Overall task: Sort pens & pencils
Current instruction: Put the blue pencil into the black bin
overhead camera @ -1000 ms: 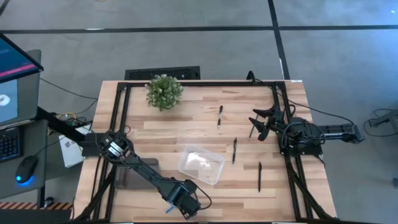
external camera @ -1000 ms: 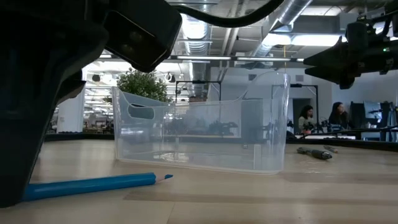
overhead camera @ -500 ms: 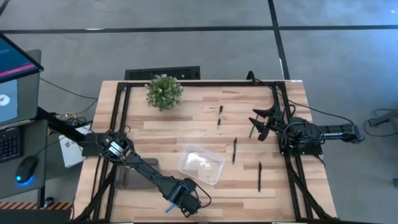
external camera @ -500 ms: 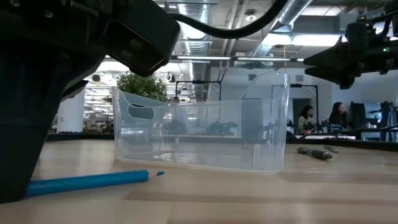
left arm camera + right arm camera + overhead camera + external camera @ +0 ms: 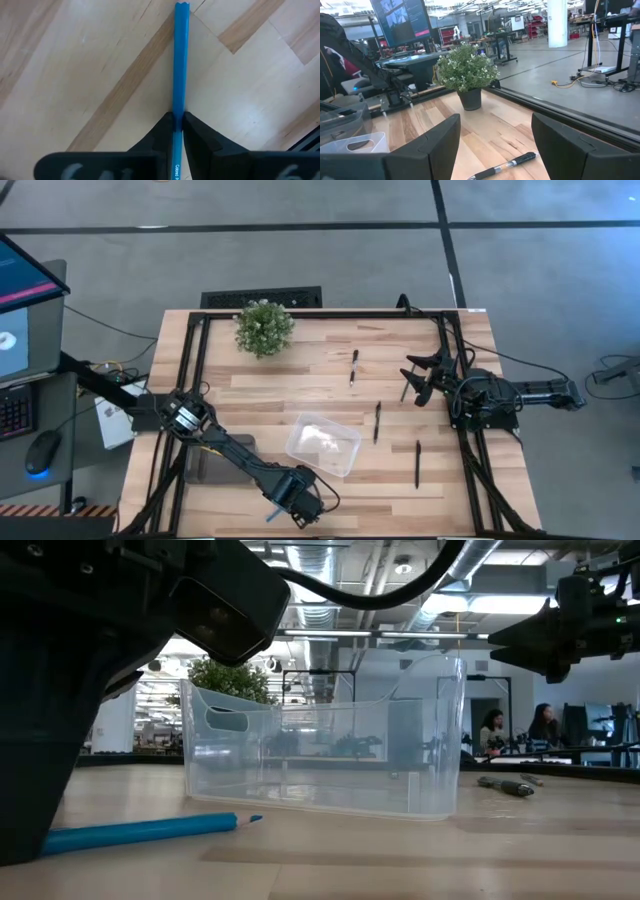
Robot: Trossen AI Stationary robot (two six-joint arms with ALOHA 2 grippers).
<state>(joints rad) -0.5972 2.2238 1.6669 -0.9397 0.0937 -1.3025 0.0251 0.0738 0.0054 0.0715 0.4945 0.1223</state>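
Low view: blue pencil [image 5: 150,830] has barely shifted.

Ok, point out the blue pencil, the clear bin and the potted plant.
blue pencil [image 5: 179,60]: left wrist view, mid-shaft, ahead of the fingers clamped on it.
clear bin [image 5: 320,765]: low view, front wall.
potted plant [image 5: 263,327]: high view, centre of the foliage.

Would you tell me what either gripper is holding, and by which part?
The left gripper pinches the blue pencil around the middle; the right gripper is open and empty.

Blue pencil [image 5: 180,60] — black pens [image 5: 377,421] — pale striped wood table [image 5: 300,370].
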